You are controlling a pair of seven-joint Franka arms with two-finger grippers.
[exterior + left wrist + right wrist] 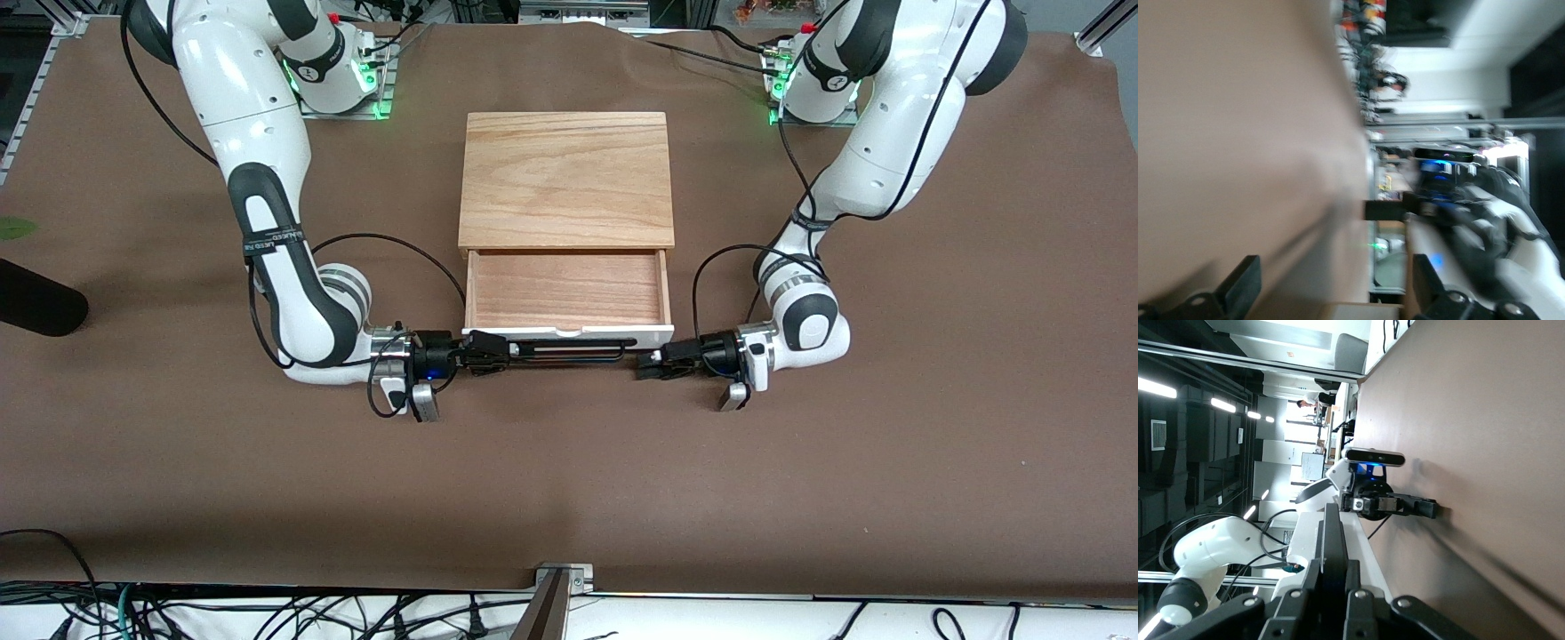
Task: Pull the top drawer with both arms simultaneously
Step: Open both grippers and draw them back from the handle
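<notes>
The top drawer (567, 289) stands pulled out of the small cabinet (566, 178) toward the front camera, its reddish-wood floor showing. Its white front panel (569, 334) is only a thin strip from above, and the black wire handle (569, 345) is partly covered by the right gripper at one end.

The right gripper (498, 348) is clamped on the handle at the right arm's end; the right wrist view shows its fingers (1331, 587) closed on the thin bar.

The left gripper (647, 363) sits just off the handle's other end with its fingers (1238, 287) spread apart, holding nothing. That wrist view is blurred, so the handle there is hard to make out.
</notes>
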